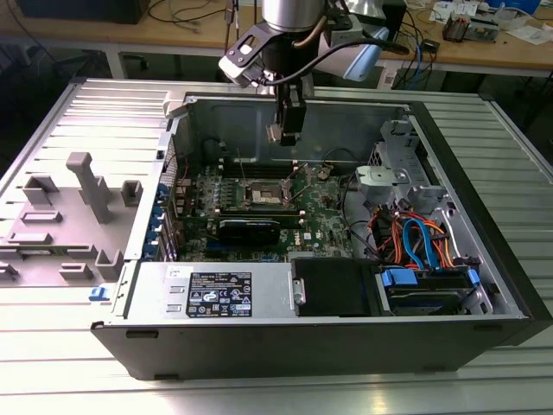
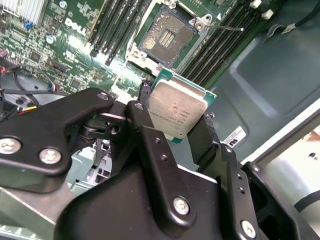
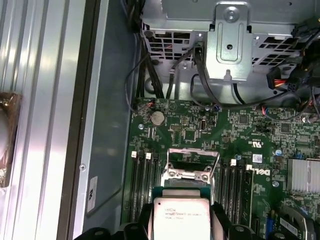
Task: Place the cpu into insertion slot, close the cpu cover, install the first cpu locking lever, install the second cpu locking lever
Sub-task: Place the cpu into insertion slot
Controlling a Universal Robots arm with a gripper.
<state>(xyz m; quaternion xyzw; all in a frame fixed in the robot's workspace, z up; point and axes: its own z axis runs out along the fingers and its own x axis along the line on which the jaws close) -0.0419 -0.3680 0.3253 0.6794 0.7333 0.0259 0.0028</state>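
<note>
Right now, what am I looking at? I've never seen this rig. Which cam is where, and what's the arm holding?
One robot arm works over an opened computer case that lies on a ribbed metal table. The exterior view comes from a camera off the arm and takes in the whole scene. Both wrist views come from cameras riding on the arm, looking past its gripper into the case. The gripper is shut on the cpu, the small square chip with a silver top, and holds it above the green motherboard. The insertion slot, the dark square socket on that board, is uncovered and empty.
</note>
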